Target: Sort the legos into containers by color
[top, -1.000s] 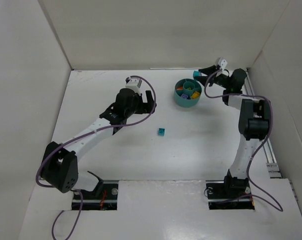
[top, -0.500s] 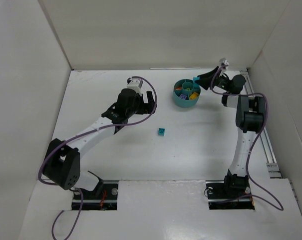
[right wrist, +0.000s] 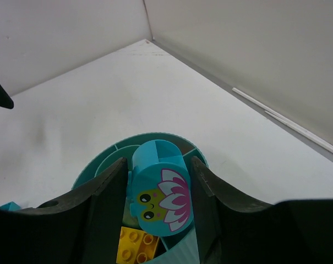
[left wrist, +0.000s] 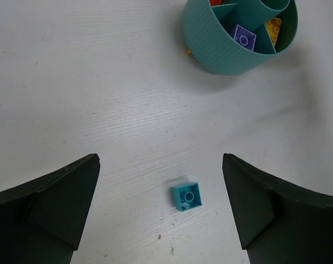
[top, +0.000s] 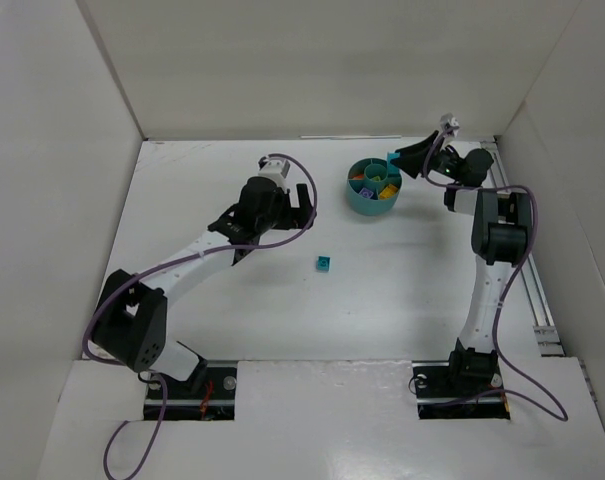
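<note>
**Right wrist view: frog piece is at the tub now**

My right gripper [right wrist: 158, 165] holds a round teal piece [right wrist: 158, 201] with a frog and a pink flower on it. One finger is on each side of it. A second ago, in the top view, it was already at the tub's rim. Now it is at the tub's far rim, and it is still moving slowly. I think the piece is almost ready to drop. I cannot tell which part of the tub is under it, because the piece hides that spot. A yellow brick [right wrist: 134, 245] lies in the tub close by.

My left gripper [left wrist: 159, 165] is wide and holds nothing. Its arm has slid a little toward the tub. One small teal brick [left wrist: 186, 197] lies on the table [left wrist: 72, 82] and has not moved. I think it is my next job.

The left wrist view makes the brick look as if it sits between my fingers. The top view shows the gripper is not on it yet, and the brick is well apart from the tub. The left wrist view and the top view show a purple brick [left wrist: 244, 38] in the tub. Only the right wrist view shows the frog.
</note>
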Robot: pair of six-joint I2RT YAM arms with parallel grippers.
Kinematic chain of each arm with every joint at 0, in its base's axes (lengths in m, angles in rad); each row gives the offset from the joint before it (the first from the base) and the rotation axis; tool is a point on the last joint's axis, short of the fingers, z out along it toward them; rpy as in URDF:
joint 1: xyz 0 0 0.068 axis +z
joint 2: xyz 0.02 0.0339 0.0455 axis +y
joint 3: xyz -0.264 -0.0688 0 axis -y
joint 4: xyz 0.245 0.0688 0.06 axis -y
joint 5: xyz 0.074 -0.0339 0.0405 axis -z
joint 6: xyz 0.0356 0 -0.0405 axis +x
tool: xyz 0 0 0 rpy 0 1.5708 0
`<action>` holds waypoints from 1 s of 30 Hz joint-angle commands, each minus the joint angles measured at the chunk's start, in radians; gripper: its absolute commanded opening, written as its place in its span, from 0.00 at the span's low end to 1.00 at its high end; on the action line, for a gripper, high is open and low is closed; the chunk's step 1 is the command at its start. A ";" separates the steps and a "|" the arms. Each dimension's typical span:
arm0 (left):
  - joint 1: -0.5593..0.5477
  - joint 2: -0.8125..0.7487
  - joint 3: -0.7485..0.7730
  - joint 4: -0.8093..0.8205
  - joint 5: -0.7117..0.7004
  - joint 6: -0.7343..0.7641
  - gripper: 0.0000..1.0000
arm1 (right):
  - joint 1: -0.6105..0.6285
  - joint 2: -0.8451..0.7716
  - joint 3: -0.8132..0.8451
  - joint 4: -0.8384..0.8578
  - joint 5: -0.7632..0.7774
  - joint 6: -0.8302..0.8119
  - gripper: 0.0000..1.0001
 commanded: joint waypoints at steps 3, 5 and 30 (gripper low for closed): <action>0.004 0.003 0.048 0.045 0.018 -0.004 0.91 | 0.010 0.044 0.056 0.456 -0.021 0.017 0.33; 0.004 -0.008 0.048 0.045 0.018 -0.004 0.91 | 0.019 0.053 0.067 0.437 -0.033 0.017 0.36; 0.004 -0.008 0.048 0.045 0.011 -0.004 0.91 | 0.019 -0.007 0.025 0.407 -0.068 0.026 0.52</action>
